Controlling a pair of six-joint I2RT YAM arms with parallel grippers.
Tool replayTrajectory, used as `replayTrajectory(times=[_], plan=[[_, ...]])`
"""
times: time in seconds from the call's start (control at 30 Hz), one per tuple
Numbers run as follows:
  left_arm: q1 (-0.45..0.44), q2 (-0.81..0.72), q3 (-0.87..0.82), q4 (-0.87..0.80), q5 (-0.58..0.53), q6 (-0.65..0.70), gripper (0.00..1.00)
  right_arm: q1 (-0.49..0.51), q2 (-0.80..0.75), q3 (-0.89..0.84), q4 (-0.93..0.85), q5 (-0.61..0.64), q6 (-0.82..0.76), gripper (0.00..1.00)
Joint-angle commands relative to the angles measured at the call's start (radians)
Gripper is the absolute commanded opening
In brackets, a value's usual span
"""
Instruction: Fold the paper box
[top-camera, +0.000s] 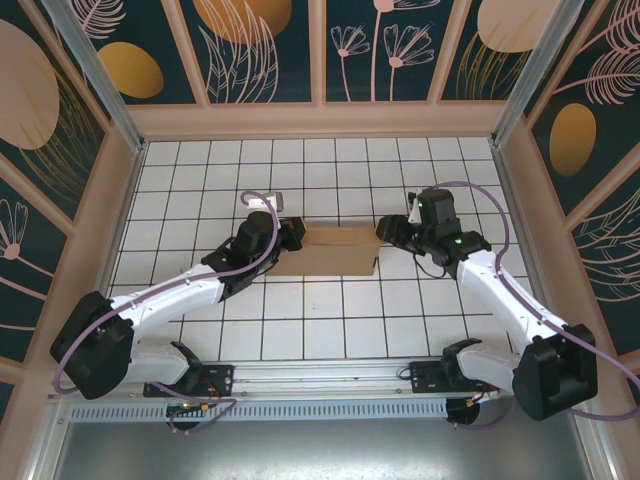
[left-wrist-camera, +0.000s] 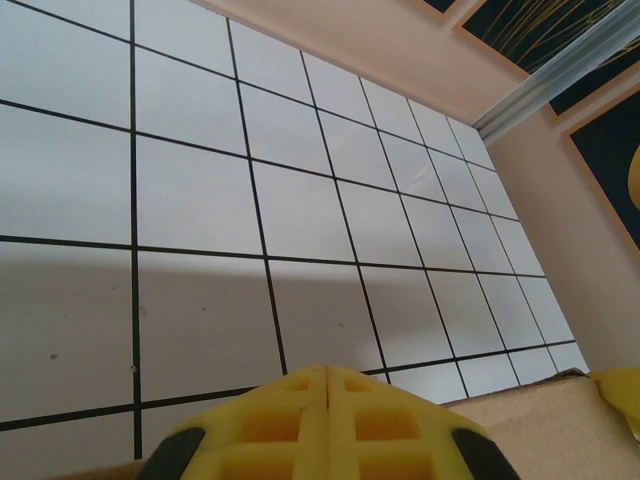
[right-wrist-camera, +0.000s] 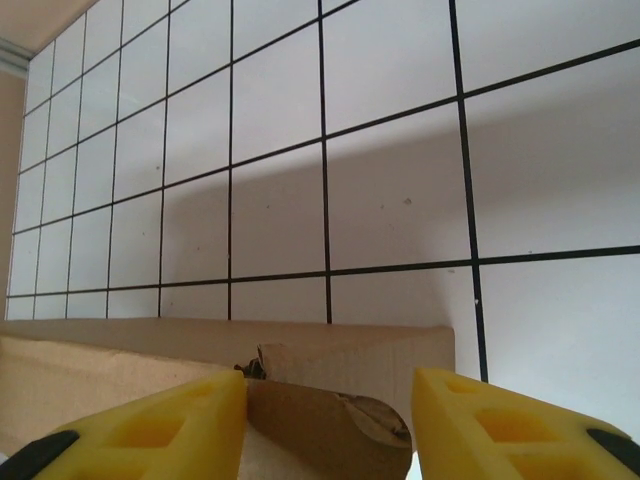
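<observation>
left pincer (left-wrist-camera: 327, 385) clamped fully closed at the paper box's (top-camera: 335, 250) left end, probably steadying it, right pincer (right-wrist-camera: 330, 385) half spread, curled end tab (right-wrist-camera: 320, 432) loose between its fingers

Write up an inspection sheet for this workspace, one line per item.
Surface: white tiled table with black grid lines.
Job's things: paper box, brown cardboard, lying low between the two arms.
Clutter: nothing seen.
Claws: left claw shut, at the box's left end; right claw open at the box's right end, cardboard between its jaws.
Cables: purple cables loop along both arms, off the box.
Surroundings: dark floral wall panels; metal rail at the near edge.
</observation>
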Motion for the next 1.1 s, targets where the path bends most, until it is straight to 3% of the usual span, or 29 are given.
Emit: replayTrajectory(times=[0.0,0.27,0.43,0.77,0.93,1.07], plan=[[0.001,0.031,-0.009,-0.107,0.010,0.015,0.00,-0.003,-0.023,0.057,-0.106,0.037,-0.062,0.47],[0.001,0.037,-0.006,-0.106,0.013,0.025,0.00,-0.002,-0.017,0.148,-0.217,0.066,-0.132,0.49],[0.002,0.041,-0.003,-0.109,0.013,0.029,0.00,0.000,-0.010,0.132,-0.186,-0.065,-0.115,0.48],[0.002,0.045,-0.004,-0.106,0.013,0.035,0.00,0.001,0.024,0.033,-0.069,-0.187,-0.061,0.46],[0.002,0.054,-0.005,-0.099,0.025,0.046,0.00,-0.001,0.037,-0.032,0.049,-0.308,0.005,0.42],[0.001,0.060,-0.009,-0.083,0.044,0.055,0.00,-0.001,0.031,-0.087,0.143,-0.393,0.063,0.32]])
